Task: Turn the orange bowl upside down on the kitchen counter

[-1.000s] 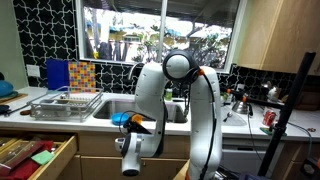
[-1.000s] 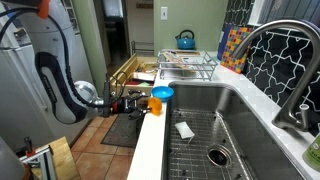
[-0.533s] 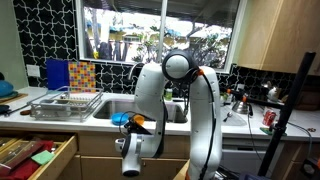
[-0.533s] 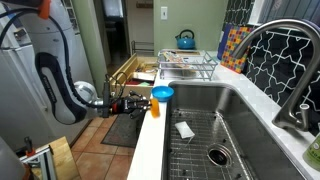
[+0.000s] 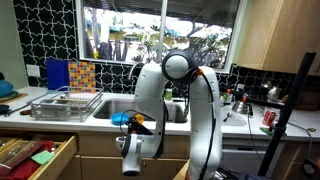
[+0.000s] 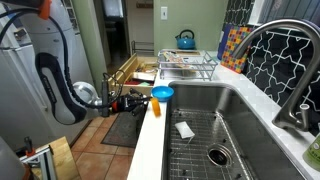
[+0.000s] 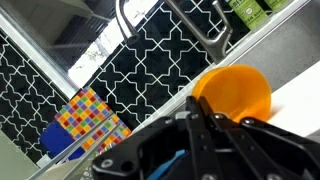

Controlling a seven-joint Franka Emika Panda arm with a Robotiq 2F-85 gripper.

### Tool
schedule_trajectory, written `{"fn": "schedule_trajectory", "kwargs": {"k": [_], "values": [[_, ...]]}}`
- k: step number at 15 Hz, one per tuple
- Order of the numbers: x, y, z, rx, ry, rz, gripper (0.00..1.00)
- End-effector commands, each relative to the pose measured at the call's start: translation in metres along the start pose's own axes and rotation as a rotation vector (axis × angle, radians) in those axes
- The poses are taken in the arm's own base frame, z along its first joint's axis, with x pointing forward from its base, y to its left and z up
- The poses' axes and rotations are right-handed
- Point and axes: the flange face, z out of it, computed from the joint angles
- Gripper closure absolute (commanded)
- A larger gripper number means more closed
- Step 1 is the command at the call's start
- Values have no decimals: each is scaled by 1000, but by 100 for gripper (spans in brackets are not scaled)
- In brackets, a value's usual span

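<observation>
The orange bowl [image 7: 236, 90] sits at the front edge of the kitchen counter [image 7: 297, 96], small and bright. In the wrist view it lies just beyond my gripper [image 7: 196, 112], whose two dark fingers are pressed together on its near rim. In an exterior view the gripper [image 6: 141, 102] reaches in level from the room side to the counter edge [image 6: 148, 150], where the orange bowl [image 6: 155, 103] shows beside a blue bowl [image 6: 162, 93]. In the other exterior view the arm covers most of the gripper; only a bit of the blue bowl [image 5: 122, 119] and the orange bowl [image 5: 137, 124] show.
The steel sink [image 6: 215, 125] with its faucet [image 6: 288, 55] lies right behind the bowls. A wire dish rack [image 5: 66, 103] stands further along the counter, with a colourful tiled board [image 5: 70, 74] behind it. A wooden drawer [image 5: 35, 155] stands open below.
The fingers have shut on the orange bowl's rim. The arm and the blue bowl have hardly moved, but the orange bowl has tipped.
</observation>
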Motion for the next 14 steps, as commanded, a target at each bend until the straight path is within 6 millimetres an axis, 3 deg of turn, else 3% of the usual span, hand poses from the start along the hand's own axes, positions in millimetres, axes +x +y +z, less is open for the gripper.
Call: {"fn": "schedule_trajectory", "kwargs": {"k": [1,2,7,14], "values": [[0,-16,-8,60,-31,22,99],[-1,-4,0,14,-23,7,99],[-1,-2,1,14,-29,13,99],[3,-13,-24,41,-145,226,99]]}}
